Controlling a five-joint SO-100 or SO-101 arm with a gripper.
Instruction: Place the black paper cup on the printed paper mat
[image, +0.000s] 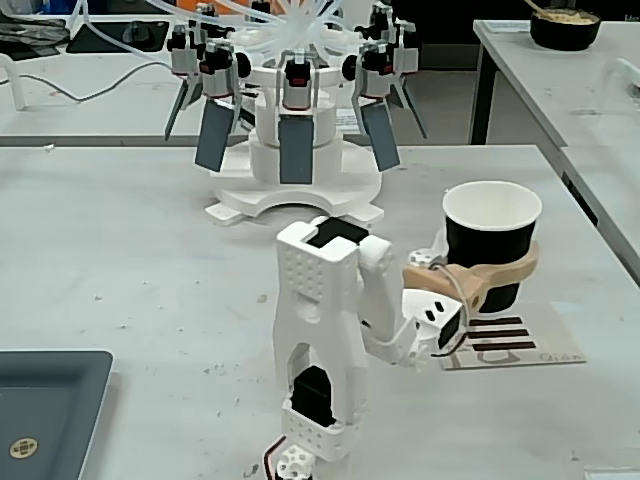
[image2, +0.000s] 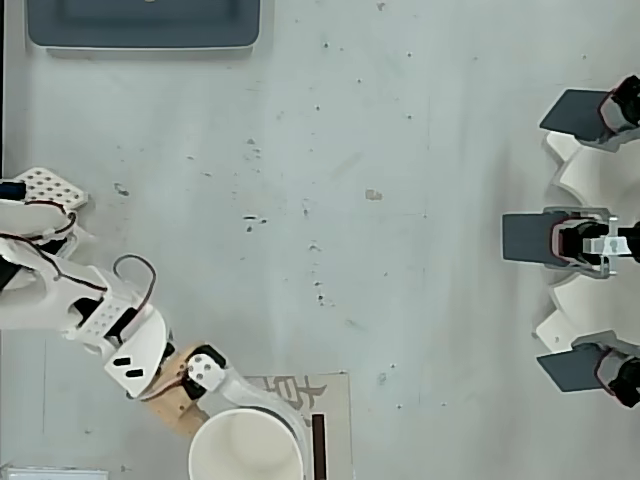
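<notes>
The black paper cup, white inside, hangs upright in the air over the printed paper mat. My gripper is shut on the cup, its tan finger wrapped around the cup's middle. In the overhead view the cup's white mouth sits at the bottom edge, partly cut off, covering much of the beige mat; the gripper reaches it from the left. Whether the cup's base touches the mat is hidden.
A white multi-arm rig with grey plates stands at the back of the table, at the right in the overhead view. A dark grey tray lies front left. A black bowl sits on another table.
</notes>
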